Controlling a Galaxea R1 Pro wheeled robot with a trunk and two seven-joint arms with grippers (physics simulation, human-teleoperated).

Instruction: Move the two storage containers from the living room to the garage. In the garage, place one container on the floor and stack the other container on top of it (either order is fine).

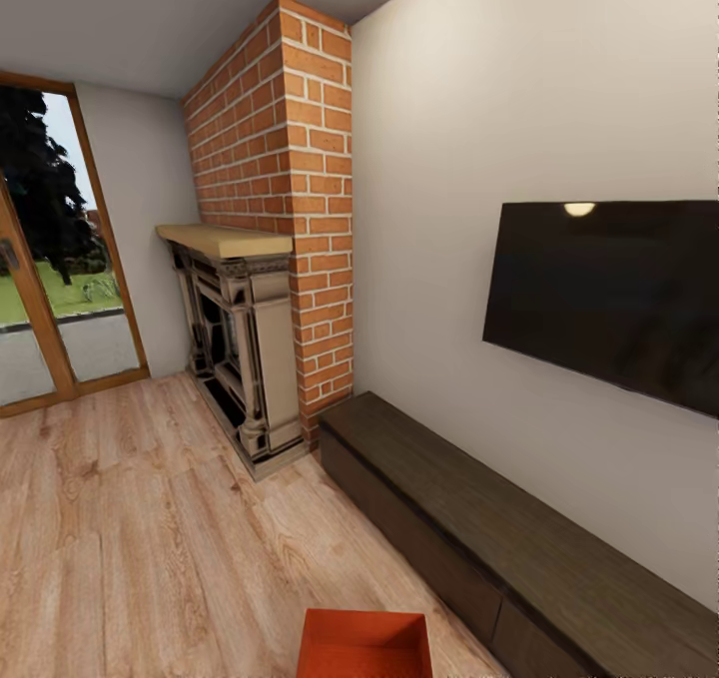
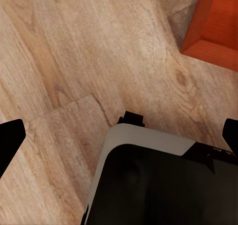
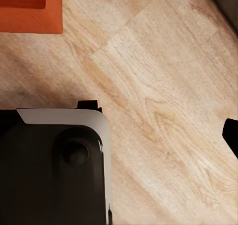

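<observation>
We found the orange-red rectangular storage container (image 1: 364,644) lying on the light wood plank floor (image 1: 130,518), well apart from the left gripper (image 2: 119,135) and the right gripper's fingertip (image 3: 231,133). The long dark wooden bench (image 1: 519,533) ran along the wall beneath the black flat television (image 1: 609,294), beside the brick fireplace (image 1: 265,289).

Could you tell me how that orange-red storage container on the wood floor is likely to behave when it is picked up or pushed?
The storage container looks rigid: its low walls stand straight, so it should probably keep its shape when gripped. Its flat base on the wood floor suggests sliding rather than rolling or tipping. Being open and seemingly empty, it is likely light.
</observation>
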